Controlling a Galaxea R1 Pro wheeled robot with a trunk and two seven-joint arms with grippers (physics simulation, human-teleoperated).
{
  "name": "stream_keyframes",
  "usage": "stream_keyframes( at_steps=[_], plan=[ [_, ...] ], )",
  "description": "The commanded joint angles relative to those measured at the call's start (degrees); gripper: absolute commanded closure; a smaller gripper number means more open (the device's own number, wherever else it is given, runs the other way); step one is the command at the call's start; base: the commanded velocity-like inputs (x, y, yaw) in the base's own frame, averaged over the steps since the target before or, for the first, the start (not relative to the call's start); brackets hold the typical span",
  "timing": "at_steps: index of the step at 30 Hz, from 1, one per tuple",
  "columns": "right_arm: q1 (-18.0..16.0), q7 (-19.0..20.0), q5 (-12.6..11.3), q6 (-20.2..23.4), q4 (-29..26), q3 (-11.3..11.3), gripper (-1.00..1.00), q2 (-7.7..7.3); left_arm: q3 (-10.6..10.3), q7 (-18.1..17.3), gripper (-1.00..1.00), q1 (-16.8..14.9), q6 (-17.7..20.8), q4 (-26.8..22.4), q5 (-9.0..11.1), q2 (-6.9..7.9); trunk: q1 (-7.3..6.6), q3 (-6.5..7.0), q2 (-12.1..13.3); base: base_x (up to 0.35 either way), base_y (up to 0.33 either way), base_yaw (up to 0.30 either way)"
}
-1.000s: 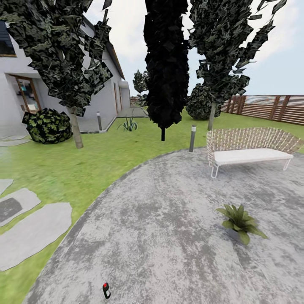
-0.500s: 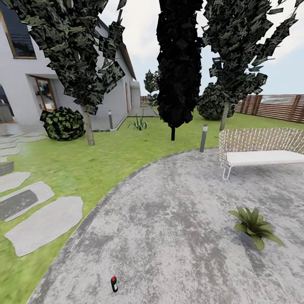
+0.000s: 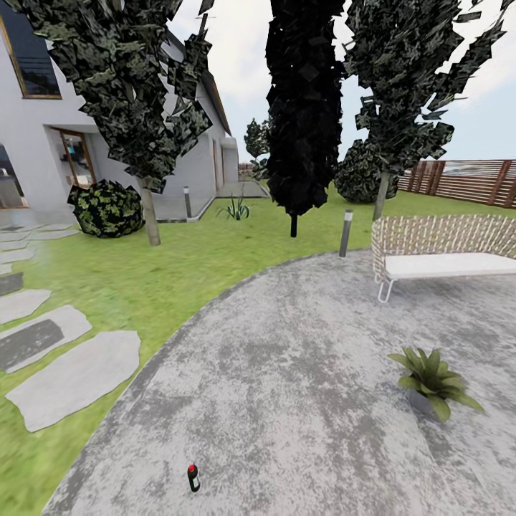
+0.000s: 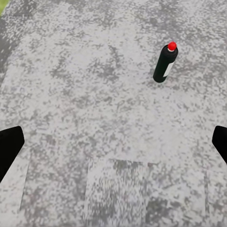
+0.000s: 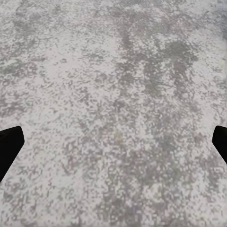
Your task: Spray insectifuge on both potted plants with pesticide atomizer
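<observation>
The round paved patio (image 3: 308, 401) spreads across the near ground, with lawn (image 3: 179, 272) and stepping stones (image 3: 72, 373) on its left side and a wicker garden seat (image 3: 444, 258) at its far right edge, so the robot looks to be standing on the paving on its way to the first pickup. One potted plant (image 3: 432, 380) sits low on the paving in front of that seat, well apart from the pesticide atomizer (image 3: 193, 477), which stands upright, red cap up, close ahead of the robot; the left wrist view shows it (image 4: 165, 63) beyond the left gripper (image 4: 113, 142), whose jaws are spread wide and empty. The right gripper (image 5: 113, 142) hangs likewise wide and empty over bare paving. Since half a second ago the view has barely shifted; a full second ago it pointed further to the right.
</observation>
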Motion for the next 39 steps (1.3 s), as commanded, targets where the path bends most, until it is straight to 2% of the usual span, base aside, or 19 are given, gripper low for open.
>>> stream_keyframes(
  at_steps=[1, 16, 39],
  plan=[
    [-0.04, -0.04, 0.04, -0.17, 0.03, 0.01, -1.00, 0.00, 0.07, -0.02, -1.00, -0.04, -0.20, 0.06, 0.02, 0.01, 0.22, -0.24, -0.44, 0.000, 0.000, 0.000],
    [-0.05, -0.08, 0.11, -0.17, 0.08, 0.02, -1.00, 0.14, 0.07, -0.06, -1.00, -0.05, -0.20, 0.06, 0.02, -0.05, 3.51, -2.93, -6.46, 0.000, 0.000, 0.020],
    [-0.05, -0.09, 0.11, -0.17, 0.12, 0.02, -1.00, 0.18, -0.01, -0.08, -1.00, -0.04, -0.20, 0.07, -0.07, -0.06, 8.57, -7.32, -15.68, 0.000, 0.000, 0.258]
  ],
)
